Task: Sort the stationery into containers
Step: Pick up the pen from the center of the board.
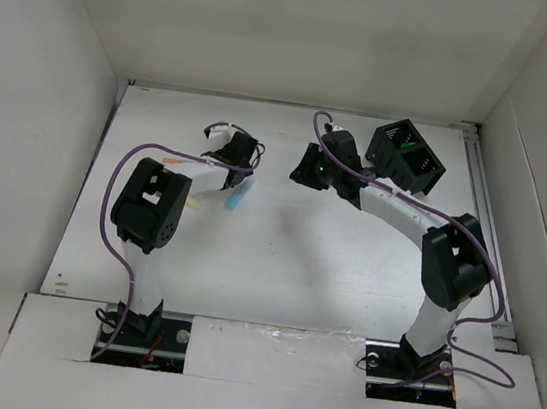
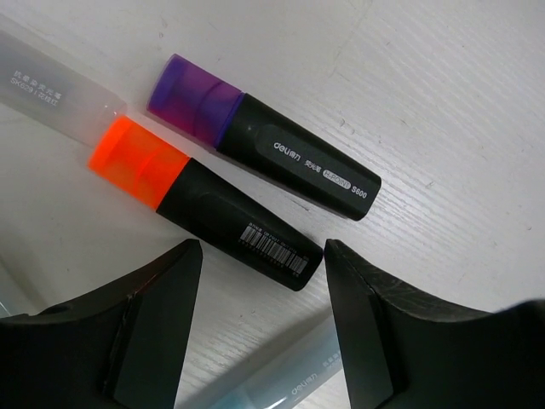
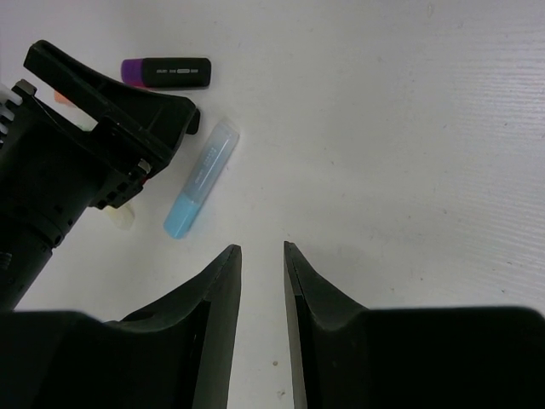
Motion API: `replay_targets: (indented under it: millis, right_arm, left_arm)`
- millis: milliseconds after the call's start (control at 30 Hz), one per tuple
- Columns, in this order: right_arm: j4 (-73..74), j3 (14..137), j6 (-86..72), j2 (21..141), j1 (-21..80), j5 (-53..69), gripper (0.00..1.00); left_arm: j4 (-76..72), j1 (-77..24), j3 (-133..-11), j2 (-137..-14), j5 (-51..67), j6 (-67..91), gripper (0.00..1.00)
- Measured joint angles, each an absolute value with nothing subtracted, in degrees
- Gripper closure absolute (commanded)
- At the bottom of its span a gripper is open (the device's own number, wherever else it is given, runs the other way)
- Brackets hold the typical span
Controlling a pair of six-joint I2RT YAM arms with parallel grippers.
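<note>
While my left gripper hangs low over the table with its fingers spread wide and nothing between them, the butt end of the orange-capped highlighter sits just ahead of the gap. My right gripper is all but closed, only a narrow slit between the fingers, and pinches nothing.

Taking the black box as my mark: it stands at the far side of the table by my right arm, and every loose piece lies well apart from it, on the left arm's side. The orange one lies beside the purple-capped highlighter, close but apparently not touching; the light blue marker lies a little farther from the box's line, nearer my bases.

I judge these to be light, stiff plastic, smooth enough to skid or roll under a glancing touch. I would grip the orange one across its black barrel, near the middle, not on the cap, which might pull off.
</note>
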State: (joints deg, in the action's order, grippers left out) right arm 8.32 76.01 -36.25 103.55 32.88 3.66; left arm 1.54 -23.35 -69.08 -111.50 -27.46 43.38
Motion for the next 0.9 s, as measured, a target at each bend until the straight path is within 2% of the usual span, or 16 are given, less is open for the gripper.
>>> replay_targets:
  millis: [167,333,467,600,700,767,900]
  right_arm:
    - [8.3,75.9,-36.2,103.5,32.9,3.8,0.67]
    - [8.3,75.9,-36.2,103.5,32.8,4.2,0.67]
    - [8.4,75.9,-36.2,103.5,32.4,4.5,0.67]
    - [8.4,75.9,-36.2,103.5,32.2,4.5,0.67]
    - [8.4,75.9,-36.2,103.5,32.2,4.8,0.67]
    - [8.4,75.9,-36.2,103.5,32.2,4.9,0.67]
    - [8.4,75.9,-36.2,103.5,32.2,5.1,0.67]
  left_arm:
    - [2.5,-23.2,-70.1,-112.1,-27.2,43.3,0.50]
    - [3.0,-22.8,-70.5,-112.3,-26.0,42.5,0.65]
    - [0.9,-22.5,-65.5,-109.0,-24.6,42.2,0.76]
    - [-0.2,-22.5,-57.9,-103.1,-22.8,42.1,0.77]
    - [-0.1,-22.5,-53.9,-99.6,-22.2,41.8,0.64]
    - [0.0,-22.5,-52.4,-98.1,-22.1,41.3,0.51]
    - [0.5,-22.5,-52.1,-97.3,-22.0,40.5,0.41]
